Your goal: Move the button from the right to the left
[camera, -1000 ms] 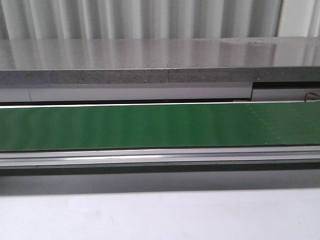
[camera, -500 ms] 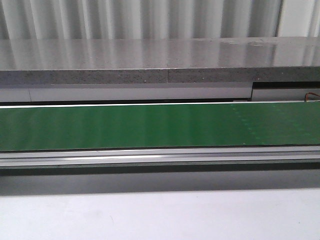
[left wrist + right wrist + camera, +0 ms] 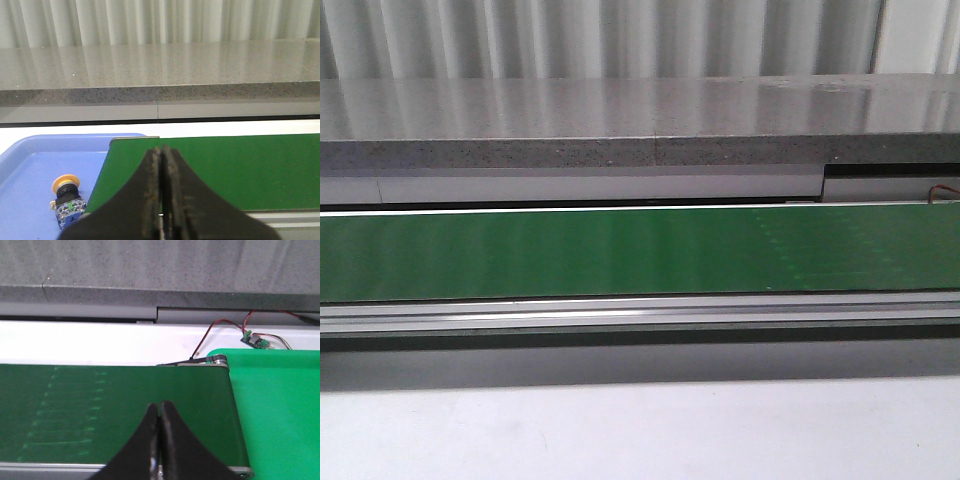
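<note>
The button, with an orange cap, black collar and a small blue-grey base, lies in a blue tray in the left wrist view, just off the end of the green conveyor belt. My left gripper hangs over that belt end, shut with nothing in it, and the button sits apart from it to one side. Over the belt's other end my right gripper is shut and empty too. The front view shows only the belt, with no gripper and no button.
A green tray adjoins the belt end below the right gripper. A small circuit board with red and black wires lies behind it. A grey stone ledge runs along the far side of the belt.
Faint pale marks on the belt have drifted leftward in the front view, so the belt surface is running to the left. Nothing else differs.
</note>
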Robot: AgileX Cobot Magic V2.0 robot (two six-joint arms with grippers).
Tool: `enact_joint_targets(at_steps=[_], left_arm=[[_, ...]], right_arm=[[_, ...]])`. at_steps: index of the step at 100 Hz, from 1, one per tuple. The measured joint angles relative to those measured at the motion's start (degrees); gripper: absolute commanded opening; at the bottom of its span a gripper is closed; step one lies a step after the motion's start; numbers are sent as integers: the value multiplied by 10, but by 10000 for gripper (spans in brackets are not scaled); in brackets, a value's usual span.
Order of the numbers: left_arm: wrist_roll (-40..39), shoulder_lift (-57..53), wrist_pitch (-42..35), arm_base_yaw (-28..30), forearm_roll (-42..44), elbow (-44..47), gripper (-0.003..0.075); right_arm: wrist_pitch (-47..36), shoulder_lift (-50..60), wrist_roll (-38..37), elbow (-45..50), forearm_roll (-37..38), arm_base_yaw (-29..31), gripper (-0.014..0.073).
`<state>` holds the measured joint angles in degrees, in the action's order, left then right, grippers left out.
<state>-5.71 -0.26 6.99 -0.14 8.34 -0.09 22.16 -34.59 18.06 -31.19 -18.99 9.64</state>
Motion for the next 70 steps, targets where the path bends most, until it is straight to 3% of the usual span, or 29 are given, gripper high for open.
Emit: enact_joint_targets(at_steps=[18, 37, 70], left_arm=[[0, 0, 0, 0, 0, 0, -20], [0, 0, 0, 0, 0, 0, -20], [0, 0, 0, 0, 0, 0, -20]], right_arm=[[-107, 51, -95, 86, 78, -43, -68], [-161, 123, -201, 160, 190, -89, -68], [-203, 268, -233, 276, 210, -94, -68]])
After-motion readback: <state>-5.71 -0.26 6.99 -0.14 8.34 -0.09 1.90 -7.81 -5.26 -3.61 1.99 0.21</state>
